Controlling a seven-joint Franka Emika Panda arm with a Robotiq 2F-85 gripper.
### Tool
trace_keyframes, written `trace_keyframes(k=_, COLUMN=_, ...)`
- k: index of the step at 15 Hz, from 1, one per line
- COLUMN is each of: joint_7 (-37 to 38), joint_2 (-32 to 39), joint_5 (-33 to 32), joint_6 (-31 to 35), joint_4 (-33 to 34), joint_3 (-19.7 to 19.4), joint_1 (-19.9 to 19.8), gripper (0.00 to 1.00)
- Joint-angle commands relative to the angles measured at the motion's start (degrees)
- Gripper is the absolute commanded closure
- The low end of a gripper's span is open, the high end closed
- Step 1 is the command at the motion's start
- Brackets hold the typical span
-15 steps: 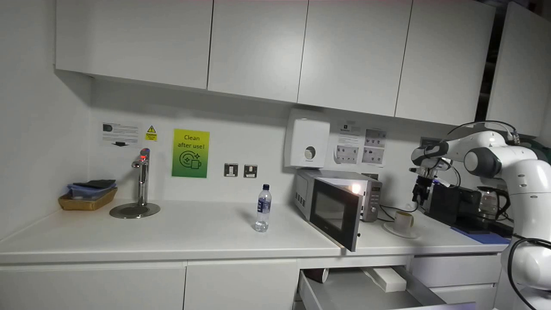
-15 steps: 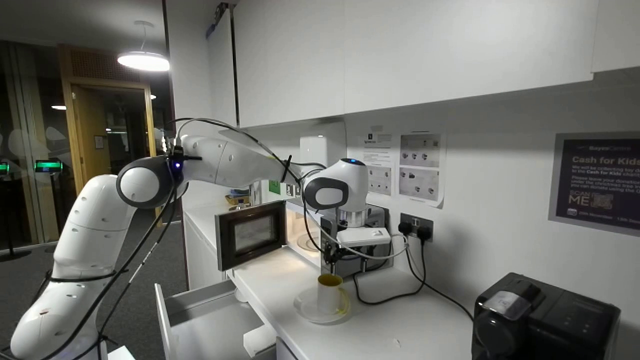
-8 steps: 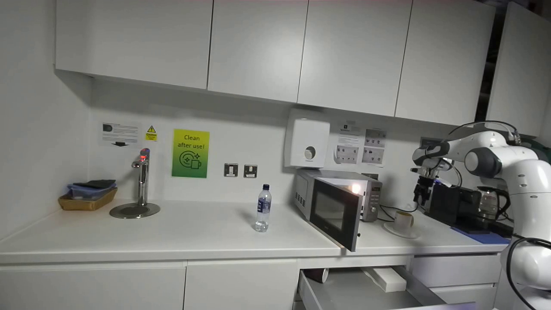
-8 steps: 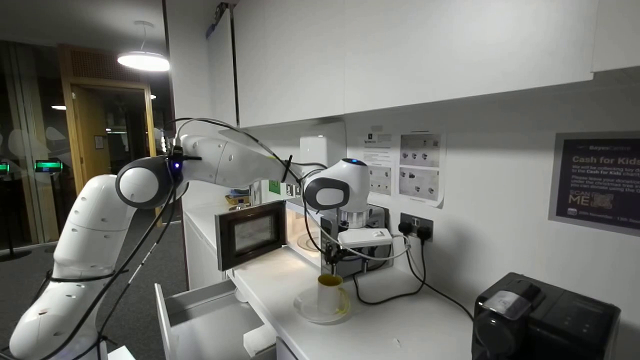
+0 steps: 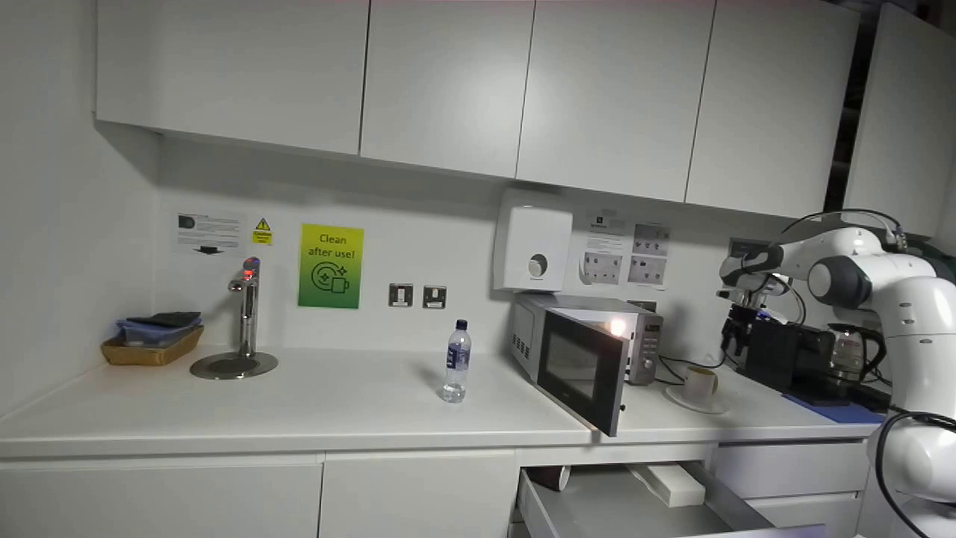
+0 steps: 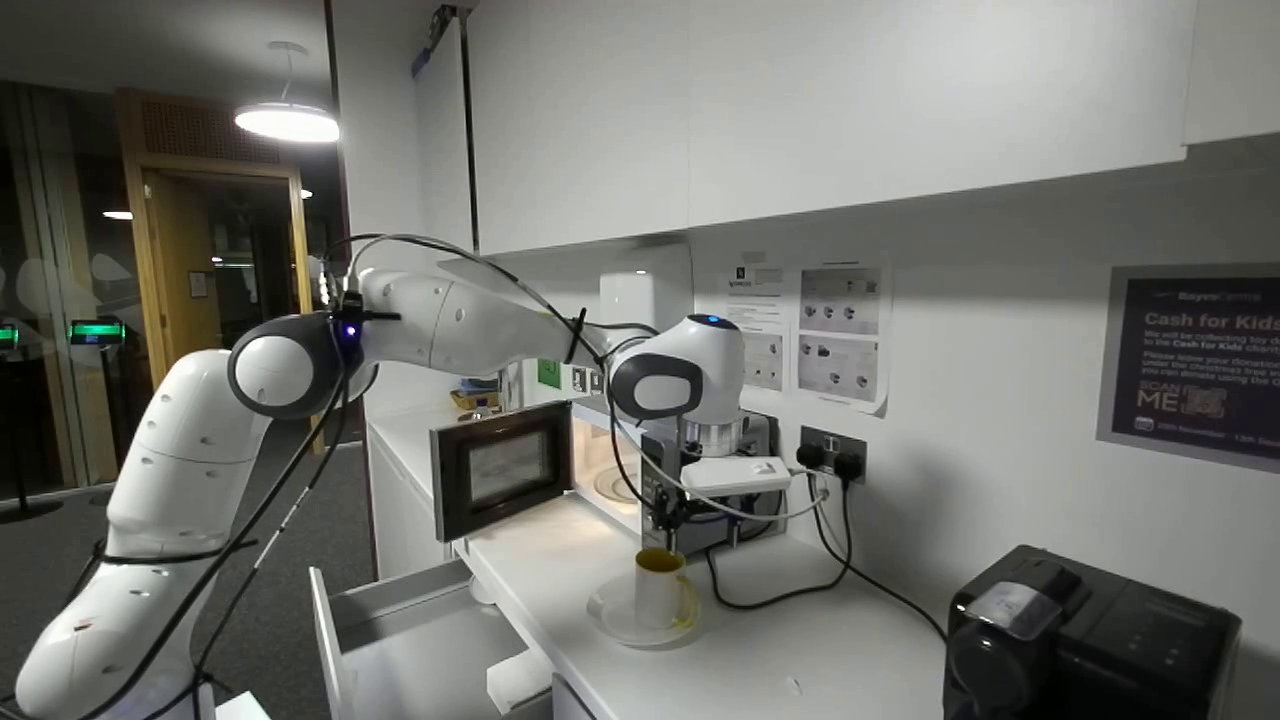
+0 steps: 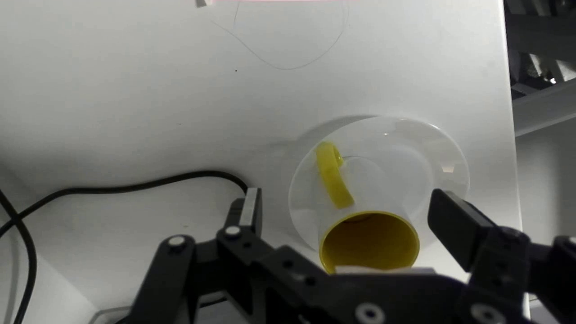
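1. Your tool [image 7: 346, 195] has its black, blocky fingers spread wide, hanging higher than the mug [image 7: 371, 238], which shows between them in the wrist view
2. That mug, a smooth cylinder, is white outside and yellow inside, with a curved yellow handle [image 7: 333, 175]; it stands upright on a round, glossy white saucer [image 7: 445, 153]
3. Beneath you have a flat, pale surface [image 7: 157, 112], with a rounded black cable [image 7: 135, 185] curving over it
4. Near the saucer, in an exterior view, you see a boxy metal-and-glass microwave [image 5: 582, 359], its door swung open; below the surface, a grey drawer [image 5: 597, 508] is pulled out
5. Farther along stand a clear plastic bottle [image 5: 456, 362], then a shiny metal tap [image 5: 248, 314] and a tan basket [image 5: 149, 355]
6. Flat, pale cabinets [image 5: 448, 82] run overhead; well back, in an exterior view, a round lamp [image 6: 287, 123] glows above dark carpet [image 6: 325, 525]
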Motion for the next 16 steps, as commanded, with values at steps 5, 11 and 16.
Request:
trace_keyframes(k=5, joint_7=-4.52, joint_2=3.07, joint_5=3.83, joint_6=-5.27, joint_4=4.25, joint_3=1.71, joint_1=-3.54, gripper=0.00)
trace_keyframes(k=11, joint_7=-5.62, joint_2=5.58, joint_5=4.73, joint_6=-5.07, joint_4=5.12, joint_3=2.64, joint_1=-4.47, gripper=0.00)
trace_keyframes(k=16, joint_7=-5.70, joint_2=7.25, joint_5=5.05, joint_6=-6.56, joint_4=6.48, joint_3=3.59, joint_1=-5.28, gripper=0.00)
